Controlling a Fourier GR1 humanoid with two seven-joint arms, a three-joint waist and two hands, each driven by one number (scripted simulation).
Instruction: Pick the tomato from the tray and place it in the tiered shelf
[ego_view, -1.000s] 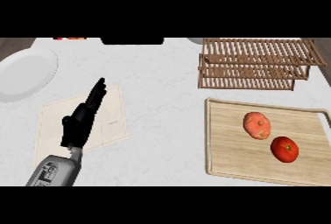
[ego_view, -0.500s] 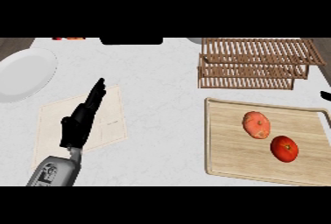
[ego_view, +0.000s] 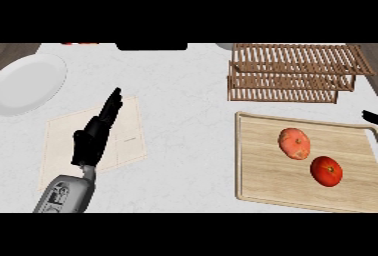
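Reach | your right hand (ego_view: 368, 116) barely showed, fingers untellable; left hand (ego_view: 94, 135) rested, fingers straight | approach tomato (ego_view: 326, 171) from above on tray (ego_view: 255, 165).

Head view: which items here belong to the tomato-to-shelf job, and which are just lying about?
Job: tomato, wooden tray, tiered shelf, right hand entering at the right edge.

Lying about: paler fruit on the tray, white plate, beige cloth, resting left hand.
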